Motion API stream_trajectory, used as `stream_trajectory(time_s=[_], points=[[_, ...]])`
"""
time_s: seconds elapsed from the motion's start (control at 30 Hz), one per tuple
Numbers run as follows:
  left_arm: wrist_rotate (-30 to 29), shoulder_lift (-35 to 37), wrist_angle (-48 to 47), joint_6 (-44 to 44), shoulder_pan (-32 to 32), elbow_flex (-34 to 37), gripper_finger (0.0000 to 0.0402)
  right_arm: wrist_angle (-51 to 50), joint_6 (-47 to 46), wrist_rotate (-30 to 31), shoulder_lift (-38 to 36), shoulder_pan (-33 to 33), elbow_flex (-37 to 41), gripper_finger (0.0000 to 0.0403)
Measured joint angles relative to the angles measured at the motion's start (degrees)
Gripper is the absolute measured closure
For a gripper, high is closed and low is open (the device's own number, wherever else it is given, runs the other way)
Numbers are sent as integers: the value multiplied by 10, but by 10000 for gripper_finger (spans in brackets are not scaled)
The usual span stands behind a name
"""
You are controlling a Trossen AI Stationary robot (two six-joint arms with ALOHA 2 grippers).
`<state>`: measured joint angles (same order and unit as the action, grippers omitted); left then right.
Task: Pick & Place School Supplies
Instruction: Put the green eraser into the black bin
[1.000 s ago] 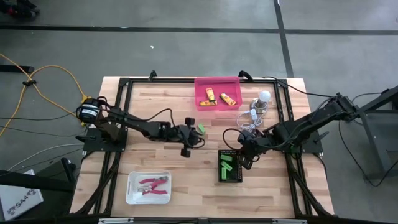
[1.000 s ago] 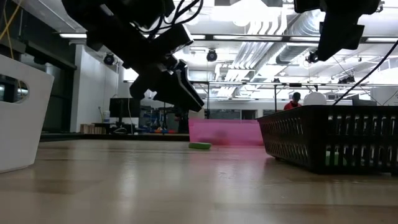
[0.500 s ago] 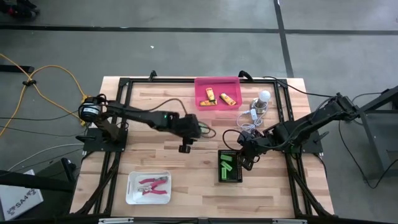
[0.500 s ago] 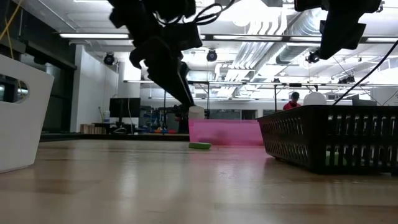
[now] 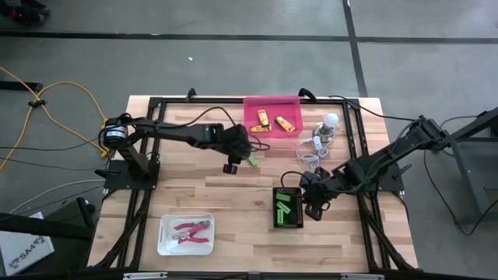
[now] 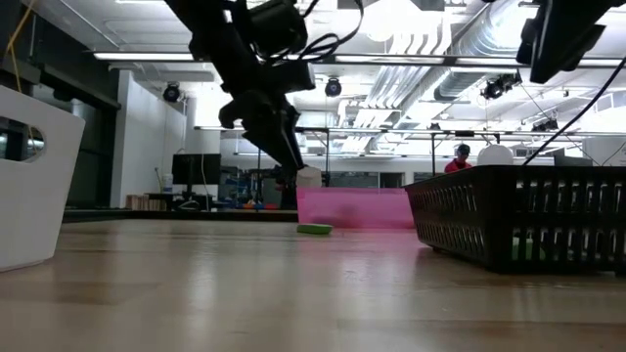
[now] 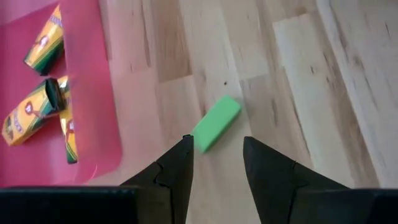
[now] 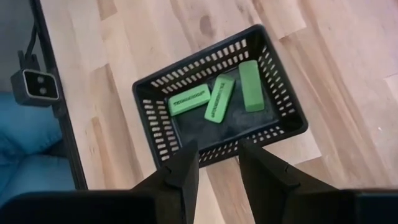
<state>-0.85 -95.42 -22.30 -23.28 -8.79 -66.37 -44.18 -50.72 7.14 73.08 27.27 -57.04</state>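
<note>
Planks of pale wood make up the table [image 5: 233,194], which is framed by black rails and stands on a grey concrete floor; a yellow cable [image 5: 54,117] is trailed across that floor beside it. In the low view a large hall with bright ceiling lights and ducts is seen beyond the table, and a person in red [image 6: 462,159] is visible far off.

A pink tray [image 5: 271,117] is set at the far edge, and three yellow-orange pieces [image 7: 37,106] are held in it. A white bin [image 5: 185,234] at the near edge contains the pink-handled tools [image 5: 191,231]. A black mesh basket [image 8: 292,121] is placed right of centre, and three green blocks [image 8: 219,98] are laid in it, one flat along the wall and two leaning side by side. A white bulb-like object [image 5: 331,119] with its coiled cable is left beside the pink tray.

The left gripper [image 7: 216,155] is held above the table with its fingers [image 7: 177,168] parted and empty; a fourth green block [image 7: 216,123] is seen lying on the bare wood just ahead of the fingertips, near the pink tray's edge and apart from it. The right gripper [image 8: 217,163] is poised over the basket's rim, its fingers spread narrowly with nothing between them, the three blocks lying just beyond the tips.
</note>
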Motion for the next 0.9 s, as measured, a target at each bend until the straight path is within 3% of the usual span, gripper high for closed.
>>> stream_trajectory(time_s=[0.17, 0.43, 0.63, 0.9], points=[[22, -13, -39, -23, -12, -41, 275, 0, 0, 0, 0, 11, 0, 300], [34, -116, -160, -87, 0, -198, 306, 3, -1, 4, 0, 10, 0, 300], [52, -168, -179, -89, -14, -208, 307, 8, -2, 4, 0, 13, 0, 300], [38, -171, -187, -98, -10, -208, 307, 11, -3, 4, 0, 13, 0, 300]])
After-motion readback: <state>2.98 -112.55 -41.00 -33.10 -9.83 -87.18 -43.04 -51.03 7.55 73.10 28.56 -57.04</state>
